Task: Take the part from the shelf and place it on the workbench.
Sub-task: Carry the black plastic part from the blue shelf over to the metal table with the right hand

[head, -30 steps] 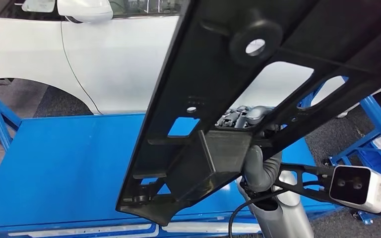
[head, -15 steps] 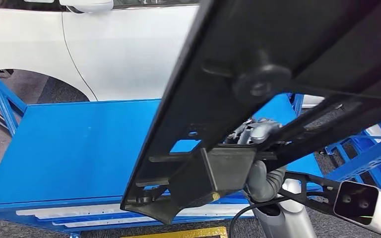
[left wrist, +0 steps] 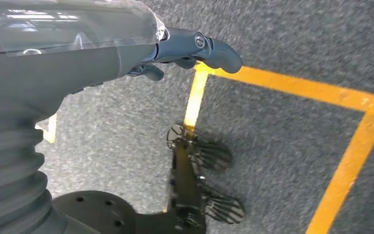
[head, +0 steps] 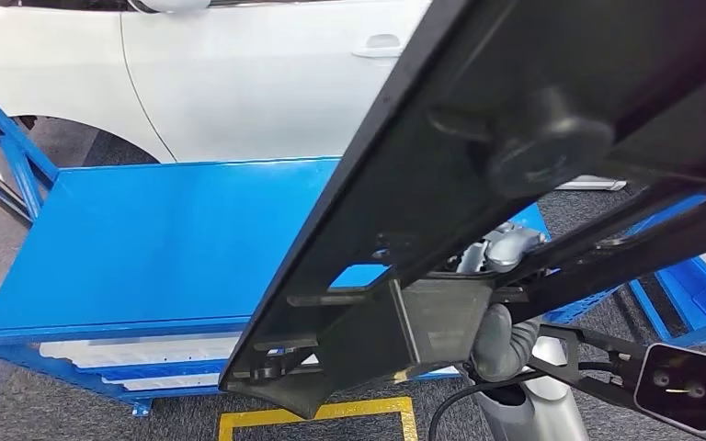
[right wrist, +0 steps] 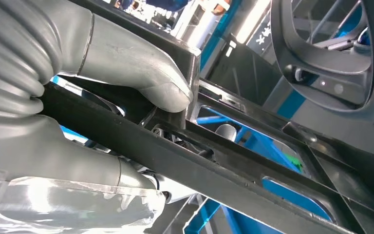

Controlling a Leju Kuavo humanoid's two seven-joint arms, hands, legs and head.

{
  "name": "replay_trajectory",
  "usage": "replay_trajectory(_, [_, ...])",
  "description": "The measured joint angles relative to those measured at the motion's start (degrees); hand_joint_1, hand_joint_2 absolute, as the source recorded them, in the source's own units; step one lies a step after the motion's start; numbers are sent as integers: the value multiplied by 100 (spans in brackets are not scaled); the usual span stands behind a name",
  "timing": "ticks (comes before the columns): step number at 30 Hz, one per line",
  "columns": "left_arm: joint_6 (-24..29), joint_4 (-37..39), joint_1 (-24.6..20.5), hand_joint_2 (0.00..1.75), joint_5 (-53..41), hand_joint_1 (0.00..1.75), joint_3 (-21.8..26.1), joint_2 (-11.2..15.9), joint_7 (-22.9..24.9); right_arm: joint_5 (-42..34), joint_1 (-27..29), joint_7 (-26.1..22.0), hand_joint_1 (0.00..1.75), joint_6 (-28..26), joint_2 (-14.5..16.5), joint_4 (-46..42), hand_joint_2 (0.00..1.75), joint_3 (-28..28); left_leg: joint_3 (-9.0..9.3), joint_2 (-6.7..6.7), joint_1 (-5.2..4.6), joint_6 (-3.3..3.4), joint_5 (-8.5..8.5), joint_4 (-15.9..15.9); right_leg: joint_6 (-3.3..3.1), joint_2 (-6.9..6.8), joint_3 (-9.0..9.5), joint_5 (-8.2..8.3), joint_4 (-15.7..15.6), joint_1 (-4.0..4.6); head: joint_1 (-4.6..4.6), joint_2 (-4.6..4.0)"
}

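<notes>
A long black plastic part [head: 478,184] with cut-outs and a round boss runs slantwise across the head view, from low centre to the upper right. My right hand [head: 506,250] grips it from behind, grey fingers showing through a gap. In the right wrist view the thumb [right wrist: 146,78] presses on a rib of the part [right wrist: 233,185]. The blue workbench [head: 165,239] lies ahead and to the left, behind the part's lower end. My left hand [left wrist: 185,48] hangs over the grey floor and holds nothing, fingers loosely extended.
A white car [head: 239,83] stands right behind the workbench. Blue frames rise at the left [head: 9,147] and right [head: 689,294]. A yellow line [head: 331,413] marks the floor in front of the bench. The right wrist camera [head: 685,386] juts out low right.
The whole picture has shifted, so the camera moved: the workbench front edge and the yellow floor line now show. The part stays in my right hand.
</notes>
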Motion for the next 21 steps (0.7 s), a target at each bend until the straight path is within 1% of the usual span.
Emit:
replay_trajectory(1, [11,0,-4,175,12,0,2,6,2,-38,-20,54,175,-6,-2,-7,175,0,13,-4,-15,33,4,-78,32,-6,-11,52,-9,-2,1,0])
replay_trajectory(2, [24,0,-1,175,20,0,4,9,8,-66,-35,101,175,-7,-7,-10,175,0,-34,1,-8,69,59,-80,63,-1,-26,96,-28,-8,1,0])
replay_trajectory(3, [37,0,0,175,23,0,7,11,20,-96,-47,133,175,-4,-14,-14,175,0,-83,12,4,110,126,-95,96,15,-68,57,-5,-15,1,0])
replay_trajectory(4, [49,0,-2,175,25,0,8,14,34,-122,-54,150,175,3,-25,-16,175,-3,-152,25,18,152,206,-109,128,30,-134,-88,95,-21,1,0])
replay_trajectory(5, [57,0,-7,175,22,0,9,16,50,-148,-58,148,175,21,-43,-16,175,-12,-237,39,31,183,291,-120,161,44,-228,-339,313,-34,1,0])
replay_trajectory(6, [62,0,-13,175,17,0,10,20,63,-167,-58,129,175,46,-61,-16,175,-25,-329,45,28,205,367,-118,192,50,-332,-651,643,-51,1,1])
replay_trajectory(7, [66,0,-14,175,10,0,10,25,73,-180,-54,94,175,77,-85,-14,175,-41,-423,47,25,214,441,-113,217,48,-425,-914,1029,-67,1,1])
replay_trajectory(8, [67,0,-12,175,3,0,10,29,82,-186,-44,42,175,117,-109,-8,175,-58,-520,48,22,212,512,-106,237,48,-477,-1058,1373,-80,0,1])
replay_trajectory(9, [66,0,-10,175,-4,0,10,32,89,-187,-29,-16,175,157,-132,1,175,-75,-615,49,19,207,578,-96,248,48,-454,-1058,1579,-87,-1,0])
replay_trajectory(10, [67,0,-8,175,-10,0,10,34,96,-187,-14,-74,175,199,-156,15,175,-94,-710,50,19,197,639,-80,251,48,-336,-946,1593,-91,-1,0])
replay_trajectory(11, [67,0,-8,175,-14,0,10,36,101,-185,0,-128,175,239,-175,32,175,-114,-798,50,19,186,693,-60,243,48,-115,-785,1399,-92,-1,0])
replay_trajectory(12, [66,0,-10,175,-16,0,10,37,104,-182,7,-176,175,272,-192,49,175,-137,-873,50,19,171,744,-36,223,48,195,-671,1034,-89,-1,0])
replay_trajectory(13, [66,0,-12,175,-15,0,10,37,105,-179,9,-217,175,302,-204,66,175,-158,-937,45,13,148,788,-11,194,48,527,-660,578,-76,0,1])
replay_trajectory(14, [66,0,-12,175,-15,0,10,38,103,-176,13,-254,175,327,-212,82,175,-179,-978,43,9,120,833,1,161,48,773,-698,214,-60,-1,1])
replay_trajectory(15, [66,0,-13,175,-14,0,10,40,99,-176,18,-287,175,349,-220,97,175,-201,-1003,42,9,89,879,8,127,50,922,-757,-41,-40,-1,1])
replay_trajectory(16, [66,0,-13,175,-14,0,9,43,95,-178,28,-310,175,366,-227,114,175,-222,-1018,42,11,54,928,1,94,50,960,-786,-151,-20,-1,1])
replay_trajectory(17, [66,0,-10,175,-16,0,9,50,90,-179,45,-330,175,382,-235,136,175,-247,-1028,43,15,17,973,-12,54,48,924,-740,-158,-26,-1,1])
replay_trajectory(18, [67,0,-6,175,-21,0,8,58,84,-180,61,-350,175,402,-241,158,175,-274,-1053,40,21,-14,958,3,17,39,889,-679,-176,-35,1,0])
replay_trajectory(19, [67,0,1,175,-28,0,8,64,79,-179,81,-371,175,425,-244,180,175,-303,-1096,36,24,-41,838,85,-26,29,839,-610,-187,-48,1,0])
replay_trajectory(20, [67,0,8,175,-34,0,8,69,73,-170,107,-400,175,447,-245,197,175,-333,-1162,32,26,-62,610,266,-62,18,777,-536,-202,-62,1,0])
replay_trajectory(21, [67,0,12,175,-43,0,7,72,66,-152,140,-436,175,463,-245,209,175,-363,-1240,30,34,-76,304,548,-85,11,705,-471,-202,-59,0,0])
